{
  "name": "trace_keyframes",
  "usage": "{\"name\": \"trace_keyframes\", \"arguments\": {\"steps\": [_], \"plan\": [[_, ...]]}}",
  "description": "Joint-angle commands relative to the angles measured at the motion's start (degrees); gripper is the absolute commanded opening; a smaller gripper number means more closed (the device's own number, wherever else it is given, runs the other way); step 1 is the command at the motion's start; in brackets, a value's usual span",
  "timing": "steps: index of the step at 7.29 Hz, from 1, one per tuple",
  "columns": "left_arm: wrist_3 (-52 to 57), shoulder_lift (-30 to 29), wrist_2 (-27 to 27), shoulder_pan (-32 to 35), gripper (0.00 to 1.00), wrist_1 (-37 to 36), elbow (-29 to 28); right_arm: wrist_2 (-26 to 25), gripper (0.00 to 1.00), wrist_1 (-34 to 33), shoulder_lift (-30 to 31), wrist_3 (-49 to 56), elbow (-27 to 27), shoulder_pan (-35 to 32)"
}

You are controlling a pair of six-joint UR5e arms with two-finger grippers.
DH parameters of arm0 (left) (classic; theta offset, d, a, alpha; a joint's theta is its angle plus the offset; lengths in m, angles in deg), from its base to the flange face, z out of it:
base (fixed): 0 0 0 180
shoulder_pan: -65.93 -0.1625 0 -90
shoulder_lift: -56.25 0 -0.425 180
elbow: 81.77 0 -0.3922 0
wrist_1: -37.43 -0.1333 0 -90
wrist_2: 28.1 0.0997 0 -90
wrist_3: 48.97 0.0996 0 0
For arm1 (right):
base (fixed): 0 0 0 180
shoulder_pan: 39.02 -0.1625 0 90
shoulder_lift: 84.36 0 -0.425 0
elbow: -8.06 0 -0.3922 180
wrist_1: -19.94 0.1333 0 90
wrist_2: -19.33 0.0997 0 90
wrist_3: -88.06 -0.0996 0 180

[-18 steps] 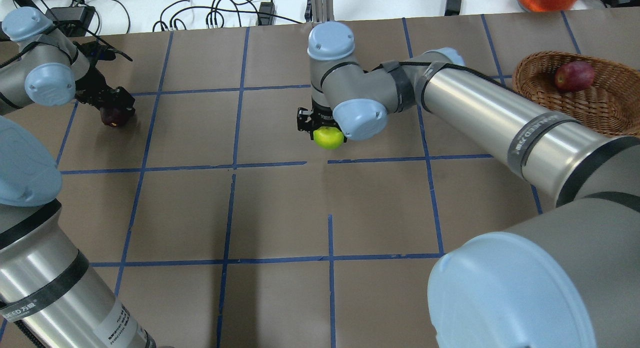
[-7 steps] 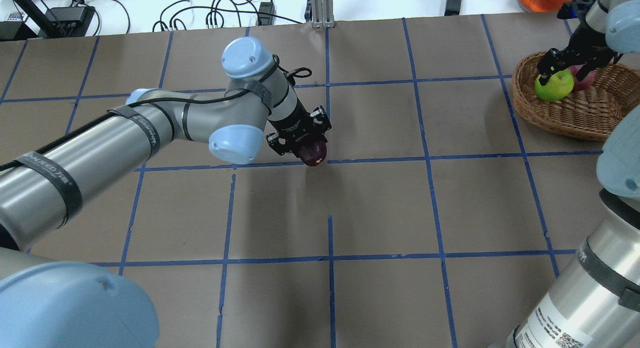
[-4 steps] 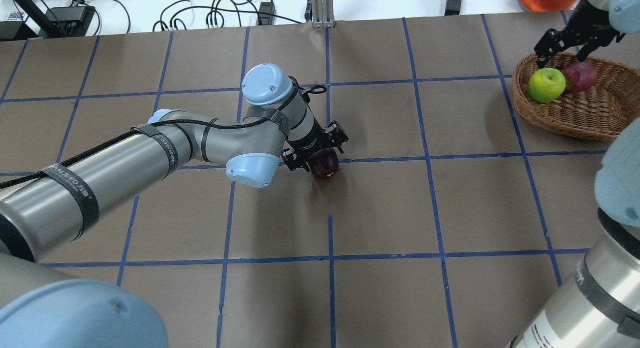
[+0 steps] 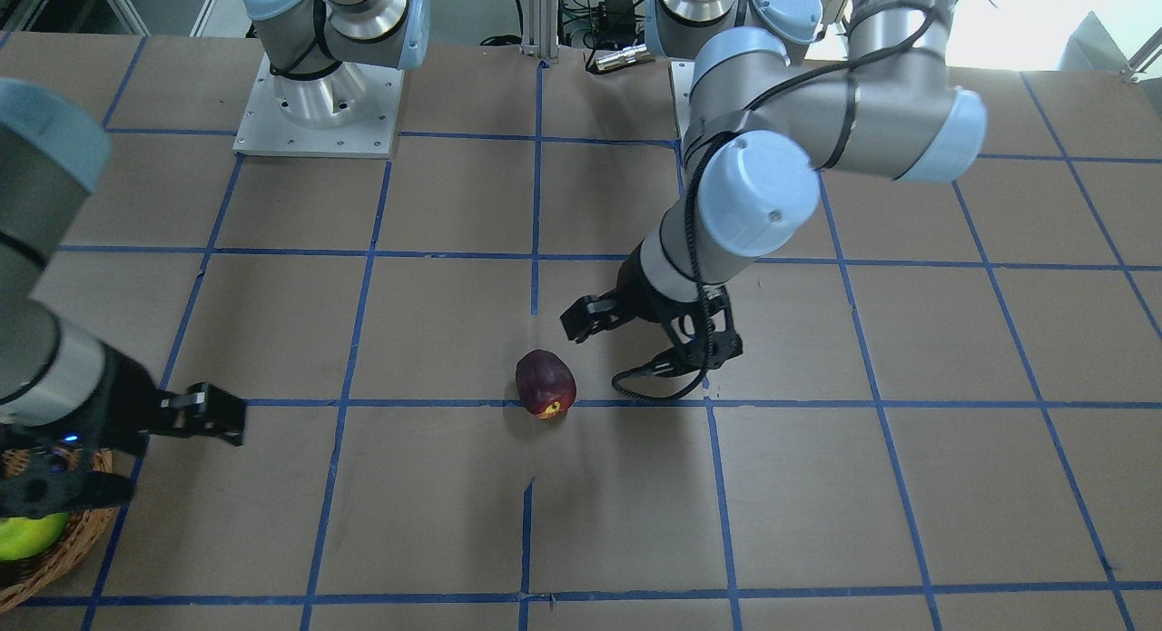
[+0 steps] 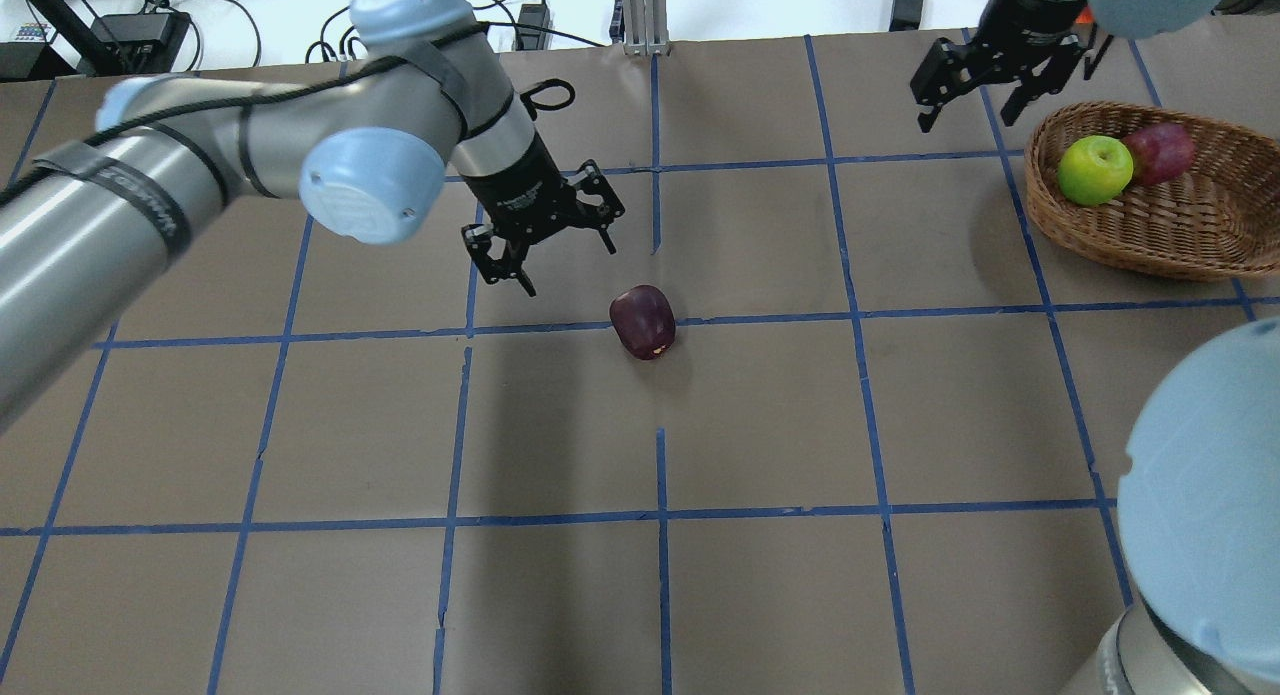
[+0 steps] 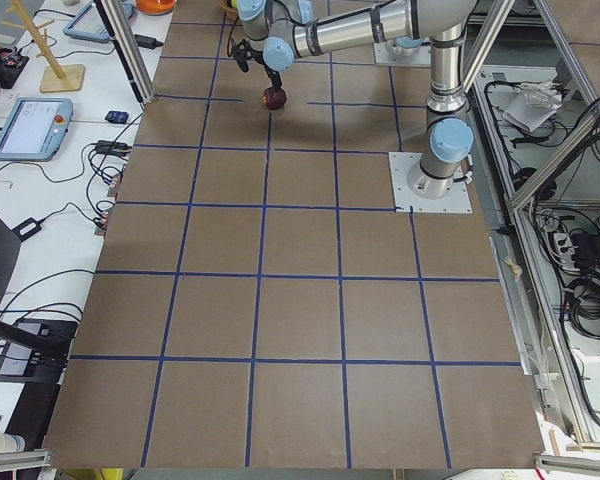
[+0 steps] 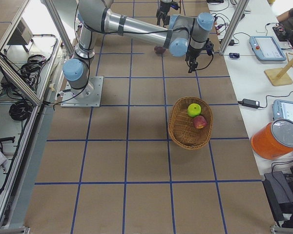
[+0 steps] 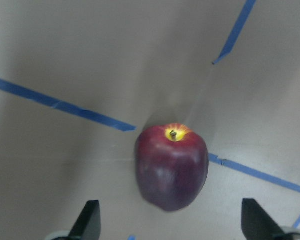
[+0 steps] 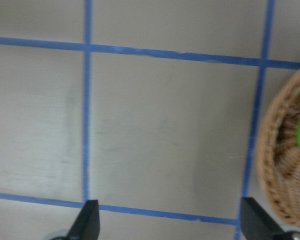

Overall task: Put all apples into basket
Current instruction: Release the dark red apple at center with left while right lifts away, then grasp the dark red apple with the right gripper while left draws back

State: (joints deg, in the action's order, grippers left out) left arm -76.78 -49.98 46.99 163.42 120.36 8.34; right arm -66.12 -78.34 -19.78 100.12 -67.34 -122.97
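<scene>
The dark maroon apple (image 5: 643, 321) lies alone on a blue tape line near the table's middle and also shows in the front view (image 4: 546, 384) and the left wrist view (image 8: 172, 167). My left gripper (image 5: 568, 268) is open and empty, raised just to the left of it. The wicker basket (image 5: 1100, 245) stands at the far right and holds the lime green apple (image 5: 1094, 169) and the red apple (image 5: 1160, 152). My right gripper (image 5: 965, 115) is open and empty, above the table left of the basket. Its wrist view shows the basket's rim (image 9: 275, 165).
An orange container (image 7: 278, 139) and tablets stand on the side table beyond the basket. Cables and an aluminium post (image 5: 640, 10) line the far edge. The arms' base plates (image 4: 318, 95) sit at the robot's side. Blue tape lines divide the brown table.
My left gripper opened, left the maroon apple on the table and drew up and back to the left. My right gripper moved left, away from the basket, leaving the green apple inside.
</scene>
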Motion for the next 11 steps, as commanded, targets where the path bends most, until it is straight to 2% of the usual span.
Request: {"name": "trace_keyframes", "arguments": {"steps": [1, 2, 3, 4, 5, 6, 7, 8, 9, 11], "plan": [[11.25, 9.42, 4.41, -4.93, 1.00, 16.27, -2.05, 1.25, 1.00, -1.90, 0.55, -11.38, -3.16, -14.60], [15.98, 14.16, 10.98, -4.86, 1.00, 16.12, -1.69, 1.25, 1.00, -5.83, -0.24, -18.23, -5.70, -19.98], [18.99, 17.17, 13.13, -4.95, 1.00, 11.86, -1.60, 0.99, 1.00, -12.91, -1.55, -25.18, -8.16, -24.12], [20.67, 16.76, 13.76, -5.82, 1.00, 3.64, -0.12, 0.90, 1.00, -17.60, -3.48, -28.29, -10.01, -27.47], [25.91, 17.02, 14.29, -5.74, 1.00, -3.41, 3.28, 0.82, 1.00, -19.47, -5.32, -30.15, -12.03, -29.33], [28.83, 17.72, 15.43, -6.00, 1.00, -8.18, 5.93, 0.64, 1.00, -24.10, -6.82, -30.69, -14.31, -30.04], [28.86, 18.16, 18.66, -6.00, 1.00, -6.74, 5.78, 0.29, 1.00, -27.89, -7.62, -30.35, -16.51, -30.05], [28.60, 18.95, 18.69, -6.09, 1.00, -0.64, 4.91, -1.19, 1.00, -30.71, -8.41, -30.00, -19.23, -30.05], [28.43, 18.87, 18.17, -6.26, 1.00, 2.47, 3.34, -4.51, 1.00, -35.18, -8.94, -29.03, -21.43, -30.05], [27.99, 18.77, 15.02, -6.87, 1.00, 7.74, 2.18, -4.72, 1.00, -37.60, -8.68, -28.32, -21.81, -30.05]]}}
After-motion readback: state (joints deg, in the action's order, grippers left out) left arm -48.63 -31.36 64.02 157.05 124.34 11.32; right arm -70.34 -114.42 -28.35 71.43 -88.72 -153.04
